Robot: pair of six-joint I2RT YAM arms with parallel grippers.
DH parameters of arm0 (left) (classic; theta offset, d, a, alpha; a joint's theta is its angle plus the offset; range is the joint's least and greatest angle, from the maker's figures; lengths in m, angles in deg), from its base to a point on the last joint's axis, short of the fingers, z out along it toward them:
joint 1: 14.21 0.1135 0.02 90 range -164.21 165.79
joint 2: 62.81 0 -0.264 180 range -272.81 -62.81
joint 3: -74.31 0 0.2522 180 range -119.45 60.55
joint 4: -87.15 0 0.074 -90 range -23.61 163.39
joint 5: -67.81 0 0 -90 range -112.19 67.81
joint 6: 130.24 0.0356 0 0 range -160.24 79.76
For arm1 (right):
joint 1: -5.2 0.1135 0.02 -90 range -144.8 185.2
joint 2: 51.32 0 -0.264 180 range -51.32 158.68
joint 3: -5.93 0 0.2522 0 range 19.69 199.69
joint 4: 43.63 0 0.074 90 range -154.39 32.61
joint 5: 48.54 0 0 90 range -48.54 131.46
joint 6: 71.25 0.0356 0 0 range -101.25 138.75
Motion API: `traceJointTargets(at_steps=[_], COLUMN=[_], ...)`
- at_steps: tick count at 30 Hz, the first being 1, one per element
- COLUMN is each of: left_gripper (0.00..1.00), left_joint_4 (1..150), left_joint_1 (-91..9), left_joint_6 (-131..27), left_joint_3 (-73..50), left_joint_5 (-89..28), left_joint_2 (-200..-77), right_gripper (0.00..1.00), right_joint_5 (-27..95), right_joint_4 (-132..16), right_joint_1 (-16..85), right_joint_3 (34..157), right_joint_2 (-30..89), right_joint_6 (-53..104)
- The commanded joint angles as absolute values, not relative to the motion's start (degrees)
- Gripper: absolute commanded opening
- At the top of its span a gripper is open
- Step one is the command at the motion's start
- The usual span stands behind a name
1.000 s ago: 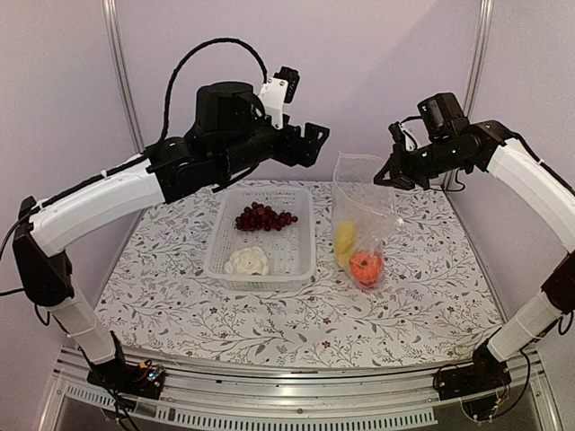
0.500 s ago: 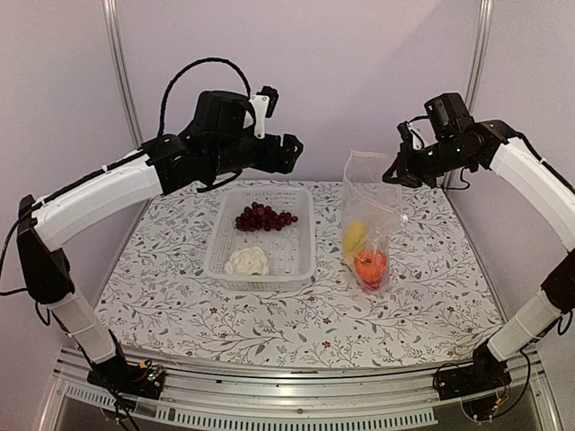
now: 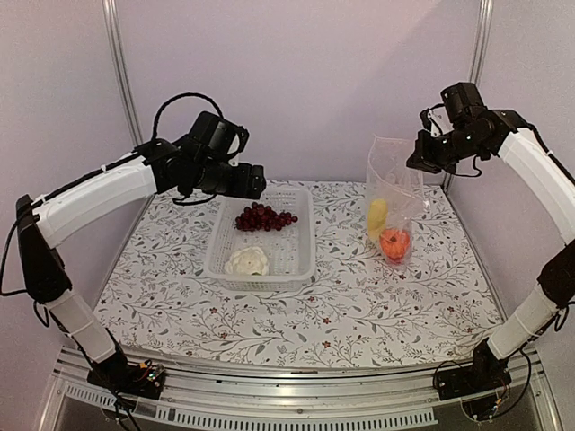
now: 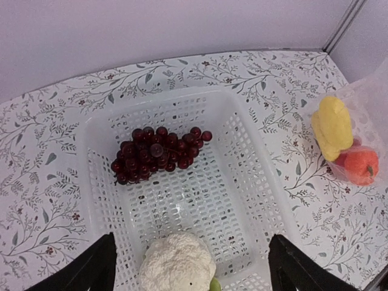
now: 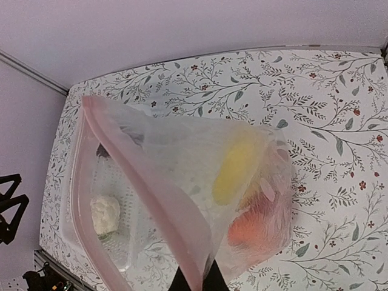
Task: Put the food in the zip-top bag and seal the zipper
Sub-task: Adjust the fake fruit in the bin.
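Observation:
The zip-top bag (image 3: 393,184) hangs at the right, and my right gripper (image 3: 420,160) is shut on its mouth edge. Inside it lie a yellow piece (image 3: 377,217) and orange-red fruit (image 3: 393,242). In the right wrist view the bag (image 5: 182,170) hangs from my right gripper (image 5: 195,280), its pinkish zipper strip (image 5: 136,179) gaping open. My left gripper (image 3: 253,180) is open above the white basket (image 3: 216,262). In the left wrist view the left gripper (image 4: 191,242) spans the white cauliflower (image 4: 176,264), with the dark purple grapes (image 4: 156,154) farther in.
The perforated basket (image 4: 91,130) stands mid-table on the floral cloth (image 3: 359,305). Purple walls close the back and sides, and a metal post (image 3: 121,81) stands at the back left. The table's metal front rail (image 3: 269,377) runs along the near edge.
My right gripper has carried the bag up and to the right. My left gripper has swung left and down, from beside the bag to above the basket.

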State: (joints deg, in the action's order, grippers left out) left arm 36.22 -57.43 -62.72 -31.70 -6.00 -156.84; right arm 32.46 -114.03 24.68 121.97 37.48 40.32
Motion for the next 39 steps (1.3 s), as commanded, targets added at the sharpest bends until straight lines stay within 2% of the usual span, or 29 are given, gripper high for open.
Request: traceJointTargets(at_steps=[1, 6, 9, 13, 19, 25, 35, 39], left_gripper=[0.81, 0.65, 0.59, 0.6, 0.69, 0.7, 0.64, 0.49], left_joint_4=[34.35, 34.91, 34.44, 35.24, 35.74, 37.74, 38.98, 41.13], left_joint_1=[-53.27, -49.06, -47.71, -47.2, -46.66, -45.57, -43.33, -43.02], left_joint_6=[-66.59, -64.78, -64.14, -62.34, -61.45, -61.04, -59.02, -57.15], left_joint_3=[-27.58, -29.27, -32.79, -36.78, -41.54, -44.37, -52.67, -54.01], left_joint_5=[-12.14, -14.3, -15.48, -15.36, -13.15, -12.74, -9.27, -9.2], left_joint_2=[-157.96, -163.8, -168.83, -175.69, -183.61, -189.38, -197.85, -199.07], right_gripper=[0.0, 0.0, 0.0, 0.0, 0.0, 0.0, 0.0, 0.0], right_joint_5=[35.16, 33.58, 30.43, 26.34, 24.7, 24.18, 22.99, 23.72], right_joint_4=[-114.47, -111.74, -108.63, -106.49, -105.78, -106.07, -107.18, -108.22], right_joint_1=[21.4, 20.87, 20.92, 20.87, 20.92, 20.92, 20.86, 20.9], right_joint_3=[120.63, 118.82, 116.27, 114.55, 113.11, 111.95, 109.87, 110.13], right_joint_2=[35.78, 36.45, 36.4, 36.78, 36.18, 35.35, 34.36, 34.24], right_joint_6=[38.44, 39.05, 40.98, 42.96, 43.95, 43.73, 44.63, 44.53])
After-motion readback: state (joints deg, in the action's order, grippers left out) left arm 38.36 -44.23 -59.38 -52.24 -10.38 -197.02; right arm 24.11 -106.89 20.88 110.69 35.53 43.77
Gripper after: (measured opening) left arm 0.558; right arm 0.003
